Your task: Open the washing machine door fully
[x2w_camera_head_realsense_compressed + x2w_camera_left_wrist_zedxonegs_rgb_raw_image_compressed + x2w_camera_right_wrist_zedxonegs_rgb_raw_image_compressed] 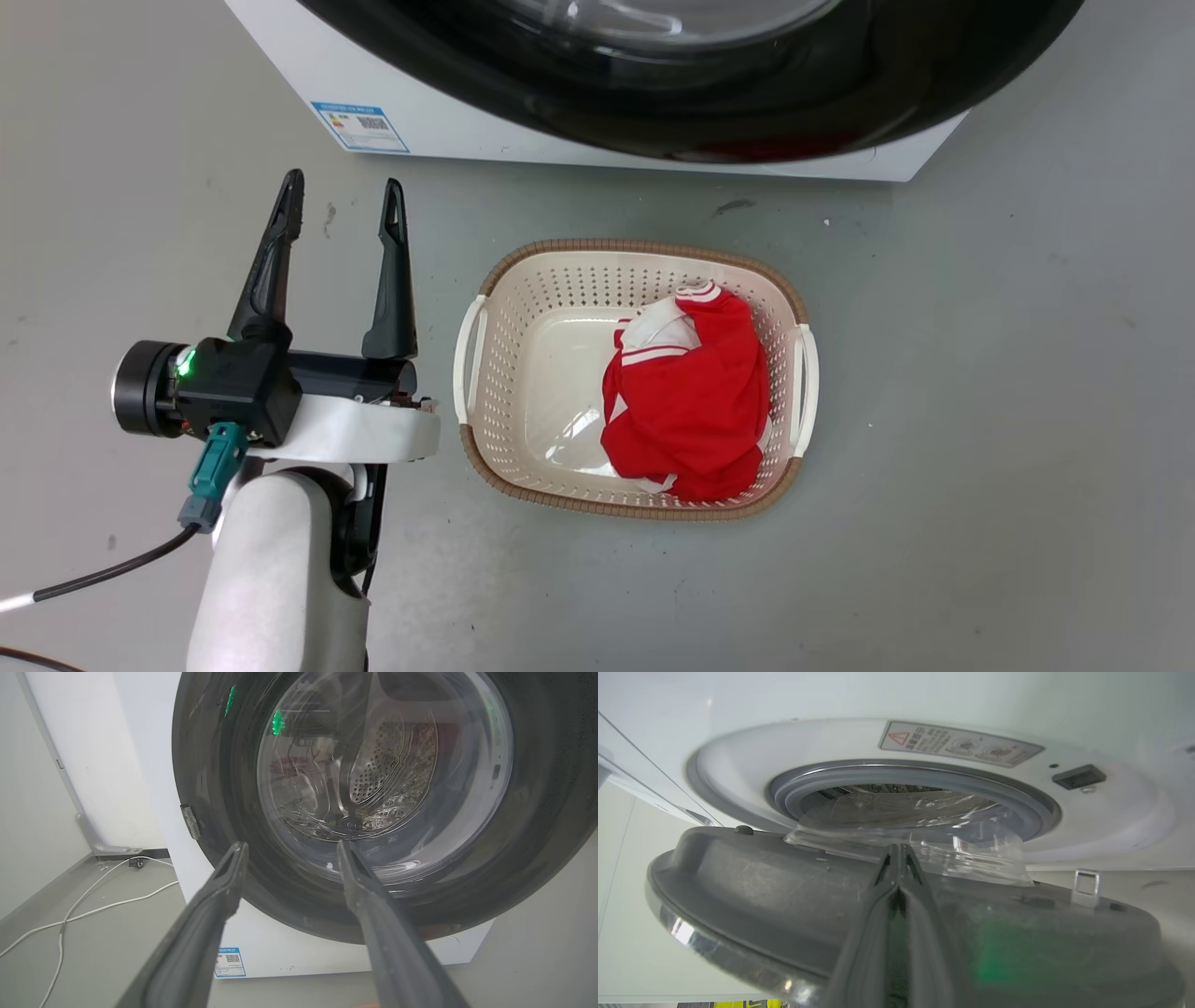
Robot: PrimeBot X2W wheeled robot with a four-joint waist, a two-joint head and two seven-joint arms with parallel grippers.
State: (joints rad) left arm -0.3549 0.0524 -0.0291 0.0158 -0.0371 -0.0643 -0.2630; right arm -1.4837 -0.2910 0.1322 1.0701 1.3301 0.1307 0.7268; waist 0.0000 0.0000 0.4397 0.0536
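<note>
Washing machine door (709, 112) sits right along the top of your head view. You get its glossy black rim and a bit of glass, overhanging the bottom of the white machine (448, 121). Your left gripper (344, 201) is at the lower left with its two dark fingers spread wide, holding nothing. They point up at the machine's lower left corner, short of the door and off to its left. On the floor just right of that gripper there's a cream basket (644, 247) with a red garment (691, 401) in it.

Left wrist view next: the door (537, 812) is dead ahead and takes up most of the picture, with the steel drum showing through the glass bowl (397, 826). The fingers are apart, and their tips line up over the lower part of the rim. You can't tell from here whether they touch it. A white cable (93, 912) lies on the floor to the left.

Right wrist view: you're looking over the grey inner side of the door (761, 891), which stands ajar. The bowl pokes toward the grey rubber ring (1017, 798). Your right gripper (900, 851) has its fingers pressed together with nothing visible between them. They lie over that inner face, with the tips right at the base of the bowl. The door's latch hook (1085, 886) is off to the right.
</note>
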